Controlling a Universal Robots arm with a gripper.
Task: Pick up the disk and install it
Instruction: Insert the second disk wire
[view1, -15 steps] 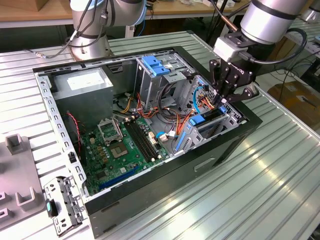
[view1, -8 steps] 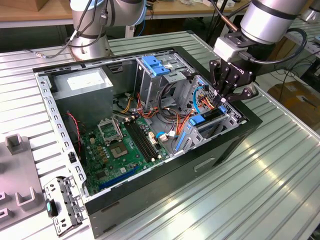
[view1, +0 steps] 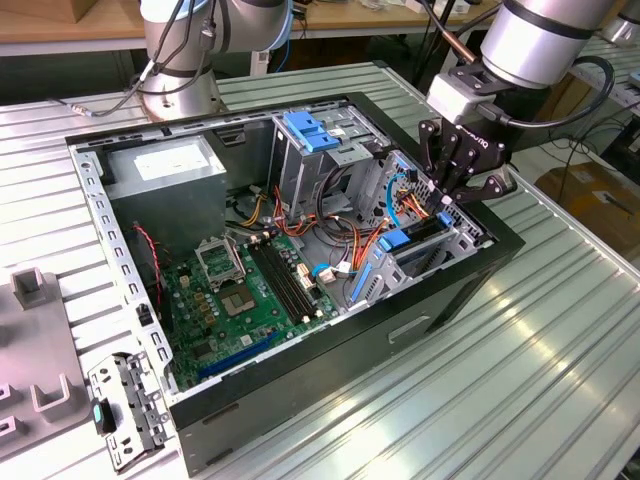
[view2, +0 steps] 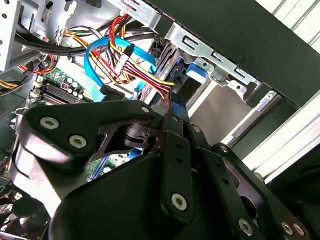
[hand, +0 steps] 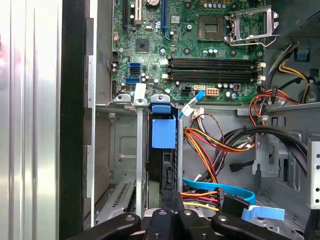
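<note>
Silver arm (view1: 535, 40), black screw-studded pincer (view1: 462, 170)

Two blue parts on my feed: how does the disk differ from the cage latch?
The disk stands on edge in the bay slot by the gripper; the latch lies flat atop the tall cage. The disk shows a narrow blue tab; the latch is broader. Both are bright blue.

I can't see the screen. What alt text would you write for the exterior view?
A black robot gripper hangs over the drive bay at the exterior view's right end of an open computer case, where the disk with blue rails sits upright in a slot. Inside the case lie a green motherboard, bundled coloured cables and a grey power supply.
</note>
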